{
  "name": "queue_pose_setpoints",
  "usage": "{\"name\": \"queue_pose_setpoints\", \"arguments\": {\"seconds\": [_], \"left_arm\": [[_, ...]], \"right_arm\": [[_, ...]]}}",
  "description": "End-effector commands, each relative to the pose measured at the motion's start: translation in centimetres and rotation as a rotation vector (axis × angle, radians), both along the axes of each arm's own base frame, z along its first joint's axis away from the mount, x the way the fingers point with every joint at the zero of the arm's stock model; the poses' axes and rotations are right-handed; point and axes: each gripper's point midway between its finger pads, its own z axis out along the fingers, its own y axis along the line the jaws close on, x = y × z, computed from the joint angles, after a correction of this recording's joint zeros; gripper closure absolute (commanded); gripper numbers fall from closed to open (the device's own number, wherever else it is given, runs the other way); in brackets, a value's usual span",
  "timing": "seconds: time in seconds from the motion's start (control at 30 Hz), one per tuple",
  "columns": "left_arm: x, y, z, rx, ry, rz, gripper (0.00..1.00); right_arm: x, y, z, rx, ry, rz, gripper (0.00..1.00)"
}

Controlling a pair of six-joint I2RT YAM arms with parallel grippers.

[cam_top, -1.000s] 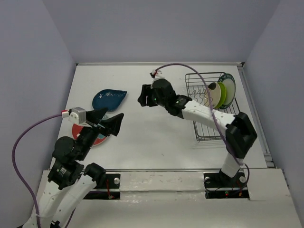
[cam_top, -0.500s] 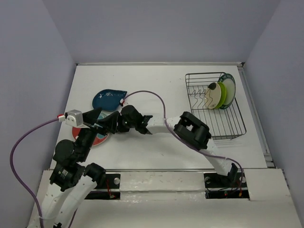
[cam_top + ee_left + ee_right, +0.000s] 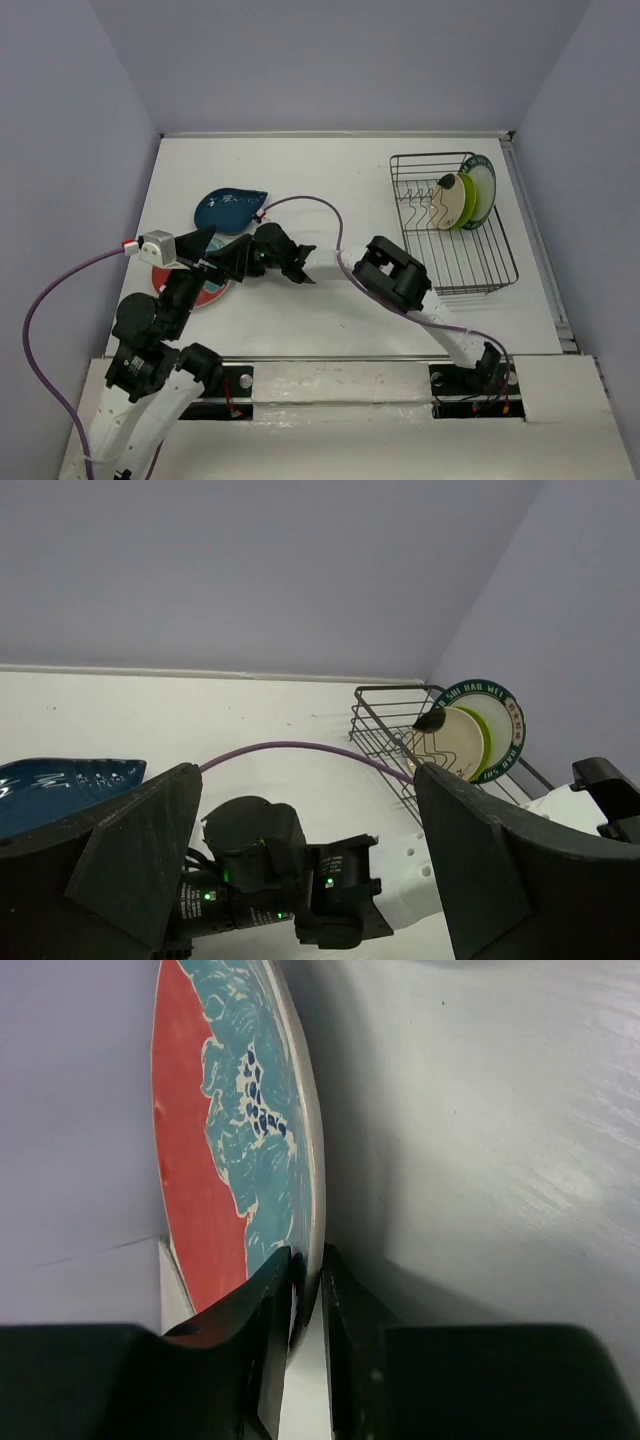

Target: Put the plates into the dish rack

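Note:
The red and blue plate (image 3: 203, 291) lies at the left front of the table, partly under my left gripper. My right gripper (image 3: 306, 1280) has reached across to it, and its jaws are shut on the rim of the red plate (image 3: 215, 1160). My left gripper (image 3: 226, 258) is open and empty and hovers over the right wrist (image 3: 270, 880). The teal leaf-shaped plate (image 3: 230, 208) lies flat behind them. The black wire dish rack (image 3: 470, 268) stands at the right. It holds the cream plate (image 3: 449, 201), the lime green plate (image 3: 467, 199) and the white dark-rimmed plate (image 3: 485, 181), all upright.
The right arm (image 3: 395, 275) stretches low across the middle of the table. Its purple cable (image 3: 310, 205) loops over the table behind it. The left arm's purple cable (image 3: 45, 300) hangs by the left wall. Walls close in the table at the back and sides.
My right arm has swung from the back centre of the table down and left to the red plate, and its jaws now sit on the rim. My left gripper has barely moved.

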Motion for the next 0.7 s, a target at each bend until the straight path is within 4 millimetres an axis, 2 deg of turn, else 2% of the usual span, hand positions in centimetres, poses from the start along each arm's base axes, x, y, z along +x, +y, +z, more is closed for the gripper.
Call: {"name": "queue_pose_setpoints", "arguments": {"seconds": [0.0,0.03,0.1,0.17,0.27,0.3,0.33,0.37,0.4,0.43,0.47,0.5,0.53,0.6,0.63,0.67], "left_arm": [[0.1,-0.2,1.2,-0.010,-0.049,-0.006,0.01],[0.1,-0.2,1.3,-0.010,-0.050,-0.008,0.01],[0.1,-0.2,1.3,-0.011,-0.051,-0.008,0.01],[0.1,-0.1,1.3,-0.010,-0.052,-0.006,0.01],[0.1,-0.1,1.3,-0.010,-0.052,-0.003,0.01],[0.1,-0.1,1.3,-0.011,-0.052,-0.006,0.01],[0.0,0.0,1.4,-0.011,-0.055,-0.001,0.01],[0.0,0.0,1.4,-0.014,-0.057,-0.002,0.01],[0.0,0.0,1.4,-0.013,-0.058,-0.003,0.01],[0.0,0.1,1.4,-0.013,-0.059,0.000,0.01],[-0.1,0.1,1.4,-0.013,-0.059,-0.001,0.01],[-0.1,0.1,1.5,-0.014,-0.060,0.000,0.01],[-0.2,0.1,1.5,-0.014,-0.062,-0.003,0.01],[-0.3,0.1,1.6,-0.015,-0.065,-0.004,0.01],[-0.2,0.2,1.6,-0.016,-0.066,-0.001,0.01],[-0.3,0.2,1.6,-0.016,-0.068,-0.003,0.01]], "right_arm": [[-0.1,-0.7,-0.5,-0.004,0.014,-0.041,0.85],[-0.1,-0.8,0.2,0.001,0.003,-0.039,0.93],[-0.6,-1.3,0.2,-0.002,-0.014,-0.019,0.93],[-1.0,-1.5,1.4,0.023,-0.039,0.006,0.93],[-1.2,-3.1,3.8,0.016,-0.123,-0.003,0.93],[-1.1,-3.7,7.2,0.046,-0.171,-0.019,0.93],[-0.8,-5.3,6.6,-0.009,-0.217,-0.045,0.93],[-0.6,-6.1,7.7,-0.021,-0.255,-0.066,0.93],[-0.4,-7.2,11.8,0.008,-0.316,-0.100,0.93],[0.8,-9.6,11.3,-0.077,-0.372,-0.170,0.93],[1.1,-10.9,12.5,-0.101,-0.407,-0.205,0.93],[1.9,-13.2,16.9,-0.084,-0.493,-0.259,0.93],[2.7,-15.7,16.9,-0.154,-0.520,-0.328,0.93],[4.7,-20.3,19.8,-0.231,-0.610,-0.424,0.93],[4.8,-23.0,23.9,-0.213,-0.663,-0.486,0.93],[5.5,-26.0,24.6,-0.287,-0.685,-0.550,0.93]]}}
